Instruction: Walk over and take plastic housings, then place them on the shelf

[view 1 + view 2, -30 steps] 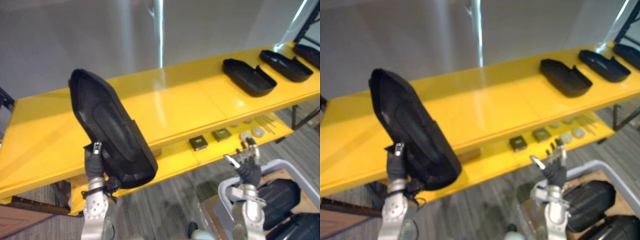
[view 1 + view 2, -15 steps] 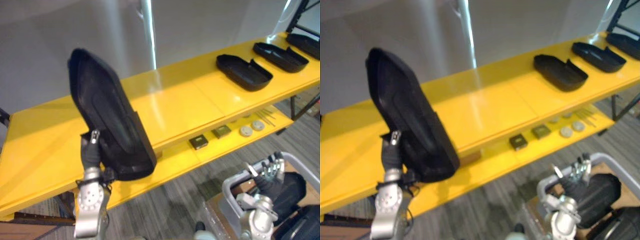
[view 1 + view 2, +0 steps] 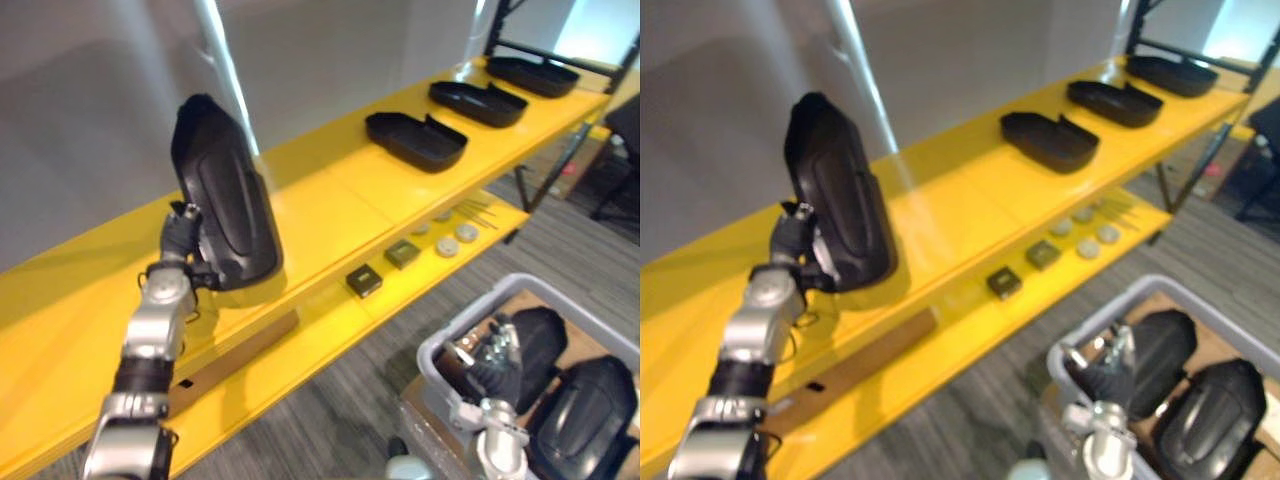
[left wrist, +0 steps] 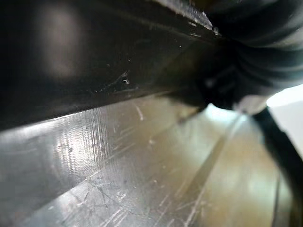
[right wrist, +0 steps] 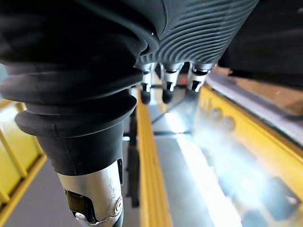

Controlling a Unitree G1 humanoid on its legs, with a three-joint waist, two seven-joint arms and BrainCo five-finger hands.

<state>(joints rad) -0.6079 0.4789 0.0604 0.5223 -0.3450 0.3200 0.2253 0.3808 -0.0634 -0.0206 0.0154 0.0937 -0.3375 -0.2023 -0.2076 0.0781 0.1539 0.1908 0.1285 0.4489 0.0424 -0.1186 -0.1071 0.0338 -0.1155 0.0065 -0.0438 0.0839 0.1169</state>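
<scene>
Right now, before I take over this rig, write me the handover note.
Left hand: shut on a housing, held upright over the top shelf, not laid down yet.
Right hand: open, empty, low over the bin.
Done: three housings lie on the shelf further right.
Left: lay this one down, then fetch the two bin housings.

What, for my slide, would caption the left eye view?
Left hand holds a black housing upright over the yellow shelf, beside three placed housings.
</scene>
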